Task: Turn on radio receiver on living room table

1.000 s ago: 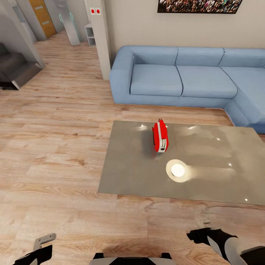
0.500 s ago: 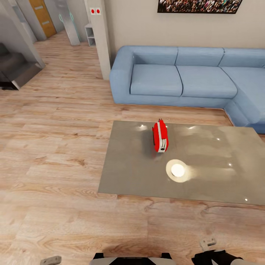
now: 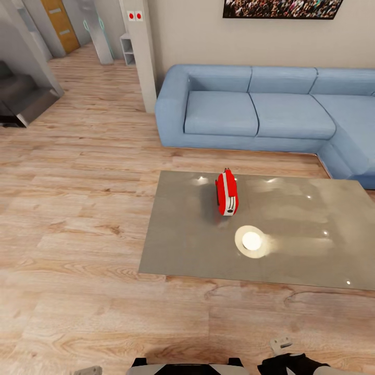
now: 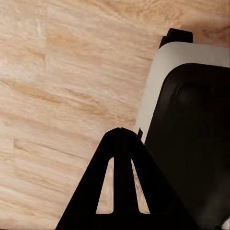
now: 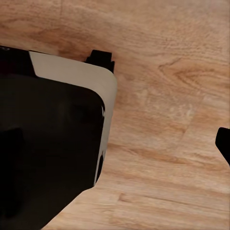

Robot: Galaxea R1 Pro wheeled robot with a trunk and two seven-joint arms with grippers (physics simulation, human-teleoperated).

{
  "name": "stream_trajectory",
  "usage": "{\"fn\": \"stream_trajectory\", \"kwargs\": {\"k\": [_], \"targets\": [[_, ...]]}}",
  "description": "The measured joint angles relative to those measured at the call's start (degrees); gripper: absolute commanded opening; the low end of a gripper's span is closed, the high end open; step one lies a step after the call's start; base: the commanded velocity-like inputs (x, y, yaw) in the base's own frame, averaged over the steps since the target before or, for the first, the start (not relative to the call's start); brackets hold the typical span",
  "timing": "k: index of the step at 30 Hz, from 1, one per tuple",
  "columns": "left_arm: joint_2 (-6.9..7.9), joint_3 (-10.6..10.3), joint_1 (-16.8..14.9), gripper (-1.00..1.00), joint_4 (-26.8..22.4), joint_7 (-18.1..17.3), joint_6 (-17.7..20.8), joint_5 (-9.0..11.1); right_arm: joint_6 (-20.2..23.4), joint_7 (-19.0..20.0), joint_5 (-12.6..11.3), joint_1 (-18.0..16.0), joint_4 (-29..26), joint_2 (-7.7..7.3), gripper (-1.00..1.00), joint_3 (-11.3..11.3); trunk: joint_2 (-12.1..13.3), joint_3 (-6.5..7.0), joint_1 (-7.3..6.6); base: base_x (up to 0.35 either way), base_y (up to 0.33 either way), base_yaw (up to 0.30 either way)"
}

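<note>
The table (image 3: 198,245) fills the centre and right of the head view, and most of its glossy top lies bare. The one thing standing on it is the radio receiver (image 3: 227,193), upright and edge-on, just above the frame's middle, near the far edge. A bright round reflection (image 3: 251,240) sits below it and is likely only glare, not an object. Open wood floor (image 3: 78,208) spreads across the left half and along the bottom strip between the table's near edge and the robot's base (image 3: 185,366). The sofa (image 3: 250,107) closes the far side, upper right, with a narrow floor strip between it and the table.
</note>
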Motion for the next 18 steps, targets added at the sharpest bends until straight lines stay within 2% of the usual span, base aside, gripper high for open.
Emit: {"fn": "stream_trajectory", "kwargs": {"k": [4, 8, 13, 18], "targets": [[-4.37, 0.03, 0.3, -1.0, 0.4, -0.07, -0.03, -0.04, 0.03, 0.0, 0.0, 0.04, 0.0, 0.07, 1.0, 0.0, 0.0, 0.0, 0.0, 0.0, 0.0, 0.0], [-7.43, 0.05, 0.55, -1.0, 0.47, -0.12, -0.03, 0.01, 0.0, 0.0, 0.0, 0.02, 0.0, 0.08, 1.0, 0.0, 0.0, 0.0, 0.0, 0.0, 0.0, 0.0], [-9.06, 0.05, 0.86, -1.0, 0.48, -0.19, -0.09, 0.04, -0.02, 0.0, 0.0, 0.02, 0.0, 0.08, 1.0, 0.0, 0.0, 0.0, 0.0, 0.0, 0.0, 0.0], [-9.37, 0.12, 1.14, -1.0, 0.49, -0.15, 0.0, 0.04, 0.01, 0.0, 0.0, 0.0, 0.0, 0.08, 1.0, 0.0, 0.0, 0.0, 0.0, 0.0, 0.0, 0.0]]}}
